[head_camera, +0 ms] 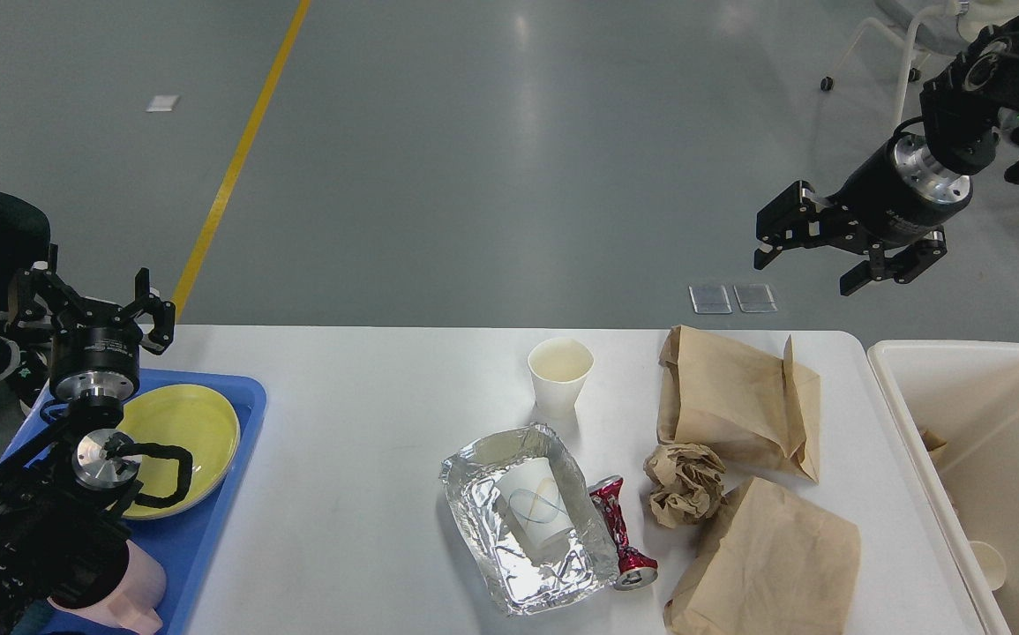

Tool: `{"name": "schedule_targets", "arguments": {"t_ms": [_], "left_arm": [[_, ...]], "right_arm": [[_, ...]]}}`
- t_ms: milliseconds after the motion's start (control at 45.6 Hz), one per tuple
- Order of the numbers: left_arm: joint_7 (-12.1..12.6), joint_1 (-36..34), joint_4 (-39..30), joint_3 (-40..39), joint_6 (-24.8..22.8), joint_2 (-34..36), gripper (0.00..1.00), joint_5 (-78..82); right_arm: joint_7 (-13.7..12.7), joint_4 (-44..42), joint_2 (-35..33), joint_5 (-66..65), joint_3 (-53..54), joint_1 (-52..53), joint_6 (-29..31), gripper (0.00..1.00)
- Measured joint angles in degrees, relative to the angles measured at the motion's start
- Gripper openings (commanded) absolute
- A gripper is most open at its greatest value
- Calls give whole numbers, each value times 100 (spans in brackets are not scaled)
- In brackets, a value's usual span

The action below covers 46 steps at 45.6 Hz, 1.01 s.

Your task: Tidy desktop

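Lower paper bag point(765, 564) cut off below

White rounded-corner desktop point(359, 423) — matte, flat (right half littered) — bare between the blue tray and the foil tray.

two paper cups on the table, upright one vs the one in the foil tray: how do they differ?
Pose: the upright cup stands on its base, mouth up; the cup in the foil tray lies on its side.
Support: the upright cup sits directly on the desktop; the other rests inside the crumpled foil tray.
Look: the upright cup's wall looks plain; the tipped one shows a looping printed design.
Shared: both are white paper cups, and neither gripper is touching them.
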Motion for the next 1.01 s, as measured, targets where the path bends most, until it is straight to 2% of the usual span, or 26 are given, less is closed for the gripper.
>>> {"name": "schedule_targets", "arguments": {"t_ms": [132,241,636,790,856,922,966,1009], "left_arm": [[-4,0,0,0,0,0,97,0],[-3,0,0,0,0,0,97,-1],[1,0,0,0,0,0,97,-5],[1,0,0,0,0,0,97,-3],[1,0,0,0,0,0,97,-3],[1,0,0,0,0,0,97,-1],[1,0,0,0,0,0,97,0],[1,0,0,0,0,0,97,0]], "right_arm": [[-2,-563,103,-26,-3,-1119,-560,100],[4,-1132,491,-30,16,-1982,-918,100],[0,-1427,1013,-81,6,-3080,-2170,100],[-11,-1841,1225,-340,-24,-3590,-2758,99],[-10,-2039,1292,-416,-30,-3774,-2929,91],[-9,-2127,1318,-440,-32,-3891,-3081,70],[-9,-2148,1323,-441,-27,-3935,-3198,51],[-10,-2149,1329,-440,-18,-3964,-3310,25]]}}
